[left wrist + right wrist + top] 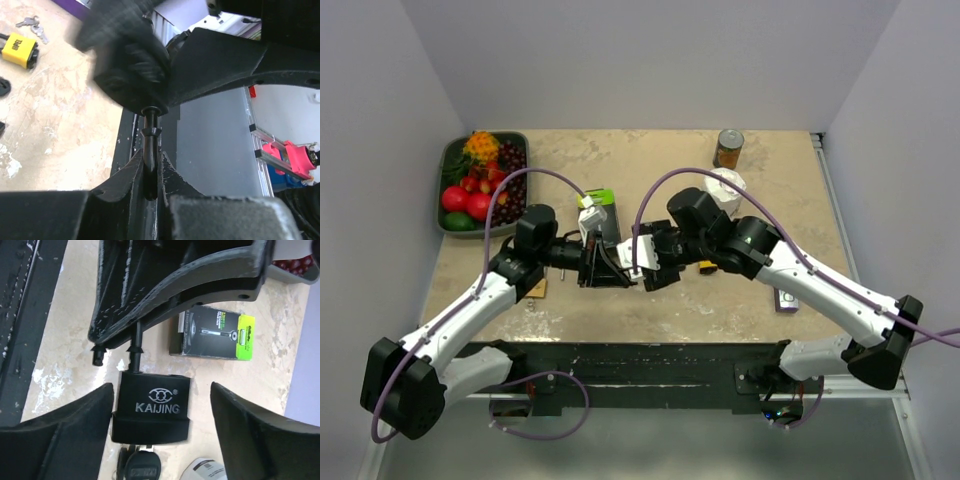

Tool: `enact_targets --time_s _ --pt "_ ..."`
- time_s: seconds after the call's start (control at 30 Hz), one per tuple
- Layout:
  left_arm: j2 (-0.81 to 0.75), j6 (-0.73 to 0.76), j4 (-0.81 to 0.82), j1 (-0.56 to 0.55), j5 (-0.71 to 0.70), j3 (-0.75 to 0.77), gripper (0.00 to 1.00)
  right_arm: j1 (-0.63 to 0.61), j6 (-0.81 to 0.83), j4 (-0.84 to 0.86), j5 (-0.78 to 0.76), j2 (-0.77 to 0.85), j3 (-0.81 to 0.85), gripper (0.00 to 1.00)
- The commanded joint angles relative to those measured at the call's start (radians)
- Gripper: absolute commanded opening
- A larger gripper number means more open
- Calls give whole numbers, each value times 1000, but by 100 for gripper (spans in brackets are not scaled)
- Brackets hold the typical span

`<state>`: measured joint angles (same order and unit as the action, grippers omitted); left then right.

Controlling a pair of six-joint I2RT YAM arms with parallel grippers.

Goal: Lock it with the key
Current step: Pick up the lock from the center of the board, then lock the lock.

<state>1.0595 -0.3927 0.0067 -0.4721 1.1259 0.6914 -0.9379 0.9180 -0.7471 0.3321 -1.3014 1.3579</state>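
Note:
A black KAIJING padlock (152, 407) hangs in mid-air above the table, with a black-headed key (142, 467) in its bottom. Its shackle (135, 347) has one leg in the body; the other end (97, 355) is out and free. My left gripper (150, 160) is shut on the shackle (150, 145) and holds the lock up. My right gripper (160, 430) is open, its fingers (65, 435) on either side of the lock body without touching it. In the top view the two grippers meet at the lock (620, 262) at the table's middle.
A razor box (212, 335) lies just behind the lock. A yellow padlock (19, 49) with keys (30, 22) lies on the table. A fruit tray (483, 182) stands at the back left; a can (728, 148) and a white roll (725, 190) stand at the back.

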Motion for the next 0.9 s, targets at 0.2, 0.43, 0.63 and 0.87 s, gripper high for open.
enact_targets --time_s 0.2,0.43,0.63,0.87 --pt "-41 127 -54 7 94 135 0 27 -105 68 47 50 43 99" --pt "-24 313 -237 7 78 237 0 192 -286 28 289 68 57 99" --pt "-4 376 -293 7 74 278 0 195 -314 37 374 114 -2 99" --pt "17 364 -281 7 80 284 0 195 -260 41 358 114 -28 97"
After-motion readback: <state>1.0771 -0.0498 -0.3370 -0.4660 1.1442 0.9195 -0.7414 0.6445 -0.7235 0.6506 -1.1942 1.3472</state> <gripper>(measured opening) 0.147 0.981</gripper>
